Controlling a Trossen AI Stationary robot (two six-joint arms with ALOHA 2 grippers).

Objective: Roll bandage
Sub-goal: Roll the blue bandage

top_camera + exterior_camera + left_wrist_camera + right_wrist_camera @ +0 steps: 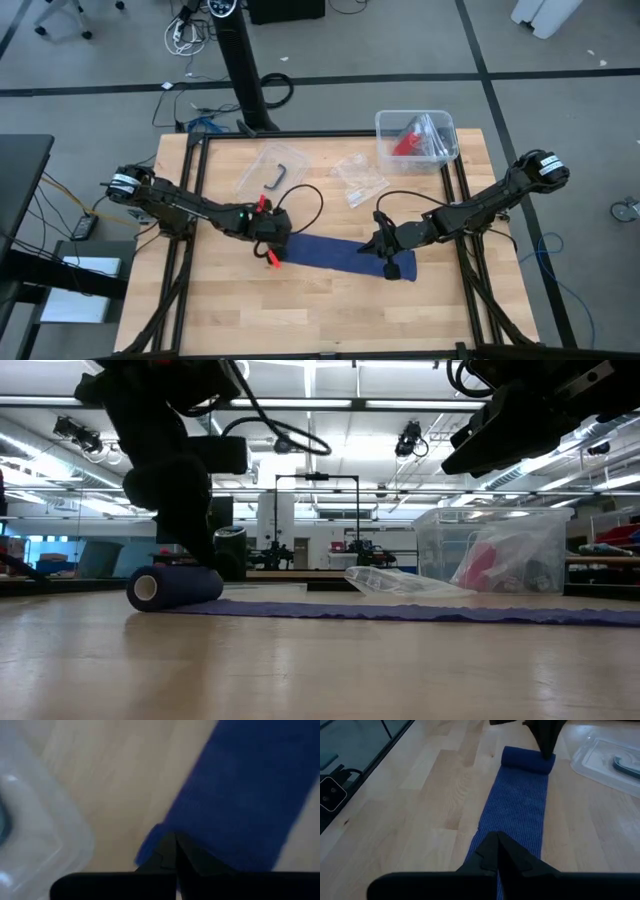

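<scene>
The bandage is a dark blue strip (340, 252) lying flat across the middle of the table. Its left end is wound into a small roll (170, 588) that rests on the wood. My left gripper (276, 246) is shut and comes down onto the roll; the right wrist view shows it (545, 742) at the roll's end. My right gripper (389, 264) is shut over the strip's right end, and its fingers (495, 847) point along the strip toward the roll. My left gripper presses its shut fingertips (197, 552) on the top of the roll (542, 764), toward one end of it. The fingers come from above, slanting down from the table's left. The roll lies on the table with the flat strip running out from under it. My right gripper holds its shut fingertips above the flat strip near its right end (515, 835). The fingers slant down from the table's right and hover above the strip. The strip stays flat on the wood; the gripper does not touch it.
A clear plastic box (416, 138) with a red item stands at the far right. A clear bag (360, 178) and a clear tray (270, 170) with a dark hooked piece lie beyond the strip. Black frame rails (196, 190) run along the table's sides.
</scene>
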